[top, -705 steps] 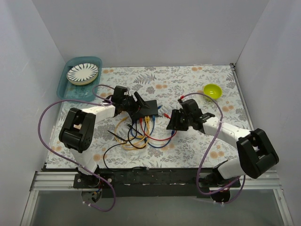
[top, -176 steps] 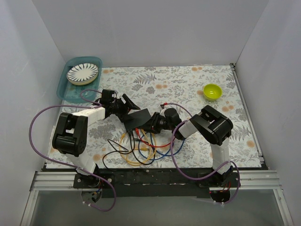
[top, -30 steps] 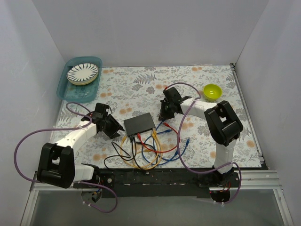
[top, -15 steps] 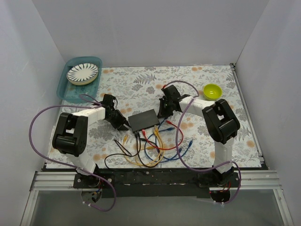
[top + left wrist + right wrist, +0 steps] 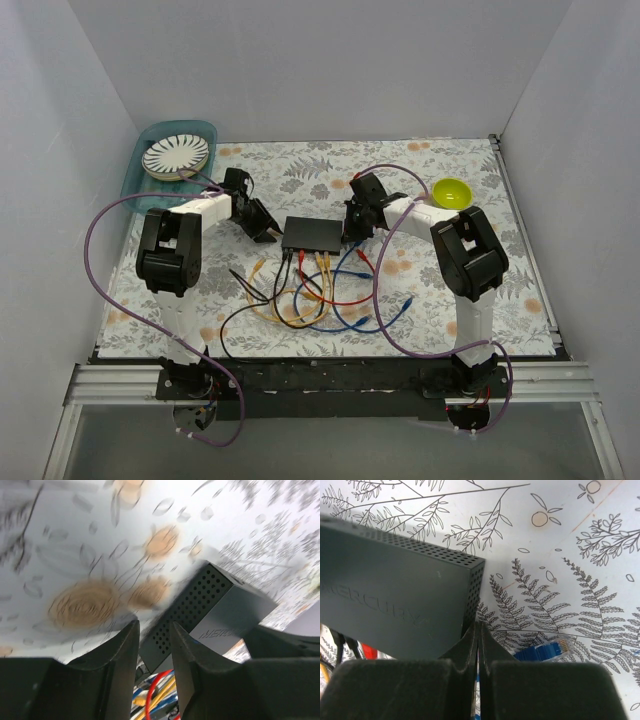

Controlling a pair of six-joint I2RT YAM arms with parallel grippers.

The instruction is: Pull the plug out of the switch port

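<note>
Switch: the small flat matte-black rectangular switch box (image 5: 312, 234) lay flat on the floral-patterned table (image 5: 430, 290), about mid-table, its long edges running left to right.
Ports: the sockets faced the near edge. Black, red and yellow cables left that edge and fell into a loose tangle of coloured patch cables (image 5: 310, 300) towards the arm bases.
Left fingers: the left fingers (image 5: 260, 226) stood just beside the switch's left end. In the left wrist view they were a narrow gap apart with nothing between them, and the vented side of the box showed beyond the tips.
Right fingers: the right fingers (image 5: 475, 642) were pressed fully together, holding nothing. Their tips sat at the lower corner of the switch's right end; whether they touched it could not be told.
Loose plug: a clear-tipped blue plug (image 5: 546, 649) lay free on the table just beside the right fingers, already out of any socket.
Handling: the box looked light and rigid, so it would probably slide or lift when a cable was tugged. One set of fingers should brace it.
Where to hold: the hard plug body right at the socket, not the soft cable, which would only bend. The release tab probably needed squeezing first.
Risk: neighbouring plugs sat close together, so the wrong one could easily be caught.
</note>
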